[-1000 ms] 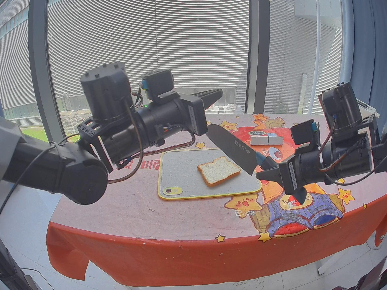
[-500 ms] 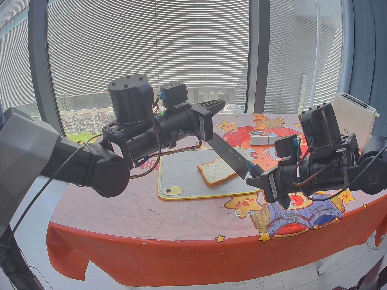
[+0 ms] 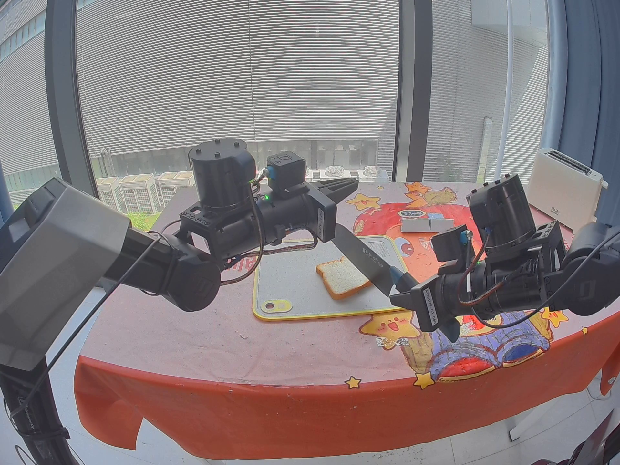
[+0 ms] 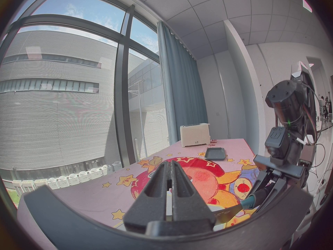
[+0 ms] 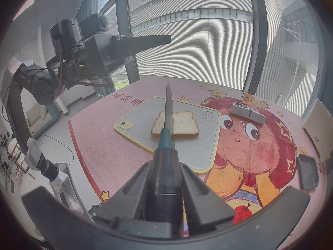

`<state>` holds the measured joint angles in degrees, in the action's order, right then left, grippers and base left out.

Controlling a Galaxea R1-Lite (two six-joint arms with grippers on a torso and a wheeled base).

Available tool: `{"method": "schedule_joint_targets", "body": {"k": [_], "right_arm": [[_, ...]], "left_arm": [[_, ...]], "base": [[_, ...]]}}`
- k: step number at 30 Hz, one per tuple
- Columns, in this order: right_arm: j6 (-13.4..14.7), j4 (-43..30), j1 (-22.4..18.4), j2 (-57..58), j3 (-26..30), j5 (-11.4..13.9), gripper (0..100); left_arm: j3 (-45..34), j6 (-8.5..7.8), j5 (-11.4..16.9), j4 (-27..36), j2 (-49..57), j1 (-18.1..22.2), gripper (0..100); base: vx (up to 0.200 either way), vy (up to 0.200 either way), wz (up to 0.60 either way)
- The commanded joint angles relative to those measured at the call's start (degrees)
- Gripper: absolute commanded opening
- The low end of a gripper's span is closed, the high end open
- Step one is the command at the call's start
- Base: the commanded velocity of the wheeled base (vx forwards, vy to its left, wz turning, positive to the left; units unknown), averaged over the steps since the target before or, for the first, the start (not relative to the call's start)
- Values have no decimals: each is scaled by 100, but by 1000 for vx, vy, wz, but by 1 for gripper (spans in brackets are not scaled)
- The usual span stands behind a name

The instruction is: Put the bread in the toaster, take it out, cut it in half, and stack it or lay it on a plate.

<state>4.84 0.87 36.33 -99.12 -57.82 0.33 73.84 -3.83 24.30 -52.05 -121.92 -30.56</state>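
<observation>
A bread slice [image 3: 343, 277] lies on the cutting board [image 3: 290, 282], the right end effector [image 3: 405, 287] gripping a knife [image 3: 365, 259] angled over it, the left end effector [image 3: 341, 186] pinched closed, raised above the board's far side.

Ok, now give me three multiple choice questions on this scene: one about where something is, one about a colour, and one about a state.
1. Where does the bread lie?
A. in a bowl
B. on the cutting board
C. in a frying pan

2. What colour is the cutting board's rim?
A. blue
B. yellow
C. green

3. What state is the right gripper in?
A. open and empty
B. shut on a fork
C. shut on the knife

Answers:
1 B: the slice lies flat on the grey board.
2 B: a yellow edge runs all round the board.
3 C: it clamps the knife's handle.
</observation>
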Motion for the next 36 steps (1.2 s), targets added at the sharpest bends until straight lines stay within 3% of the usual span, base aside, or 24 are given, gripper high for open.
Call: {"method": "schedule_joint_targets", "body": {"k": [1,4,24,36], "right_arm": [[-1,1,6,-90,8,2,0],[-9,-7,6,-107,8,2,0],[-9,10,-47,-327,-10,2,0],[17,10,-64,-327,-54,29,0]], "left_arm": [[-10,-189,23,-24,-271,-11,0],[-1,-268,23,-24,-368,-20,0],[-71,-294,23,-59,-719,-143,0],[-177,-435,23,-174,-772,-161,0]], "base": [[0,0,0],[0,0,0],[0,0,0],[0,0,0]]}}
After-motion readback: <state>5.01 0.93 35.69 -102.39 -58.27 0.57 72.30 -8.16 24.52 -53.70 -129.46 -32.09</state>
